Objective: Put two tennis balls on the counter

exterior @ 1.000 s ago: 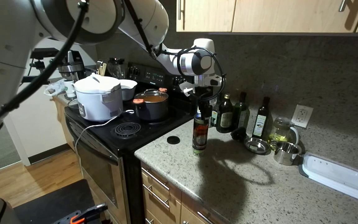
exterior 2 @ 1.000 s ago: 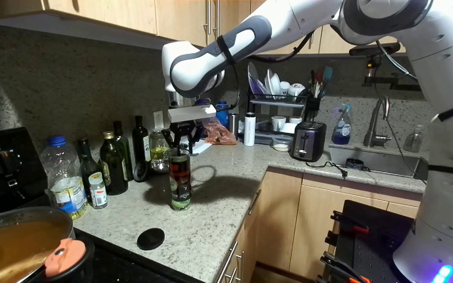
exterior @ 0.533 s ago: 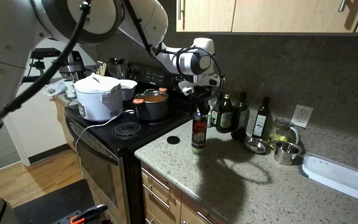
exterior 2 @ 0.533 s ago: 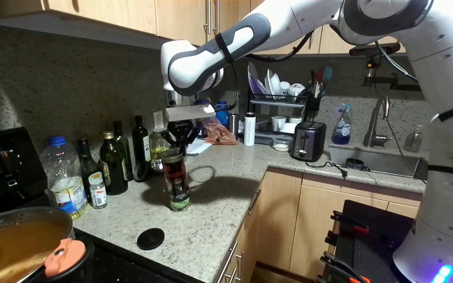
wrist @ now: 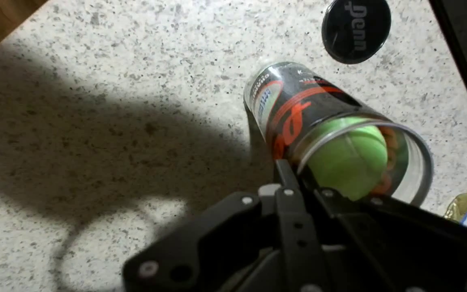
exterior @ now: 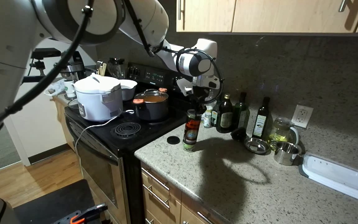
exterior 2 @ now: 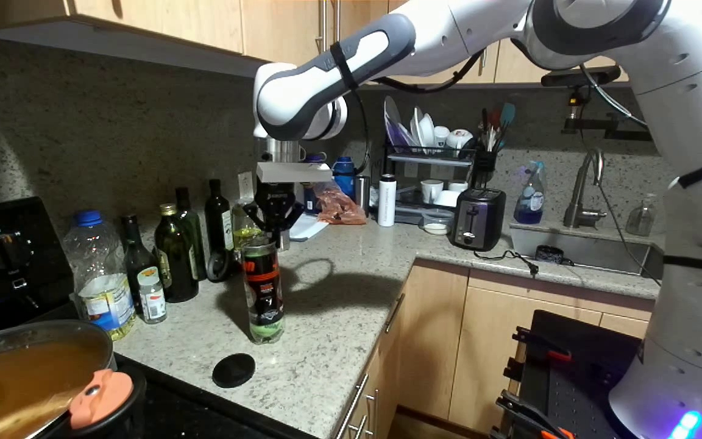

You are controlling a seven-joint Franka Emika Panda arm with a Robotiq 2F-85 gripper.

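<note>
Yellow-green fuzzy tennis balls (wrist: 349, 156): inside the clear plastic tube with black-and-red label (exterior 2: 264, 296), one near its mouth, perhaps another showing green at its base; likely light, springy, hard to damage.
Tube: tilted over the speckled beige-grey granite-look counter (wrist: 176, 61), base resting on it; smooth-walled, so probably slippery.
Hold: its rim should suit tipping, though the tube may pivot.
Black two-finger gripper (wrist: 296, 169): pinches the tube's wall at the rim, apparently one finger inside.
White-and-grey jointed arm (exterior 2: 473, 24): stretched above the counter, gripper pointing down.
</note>
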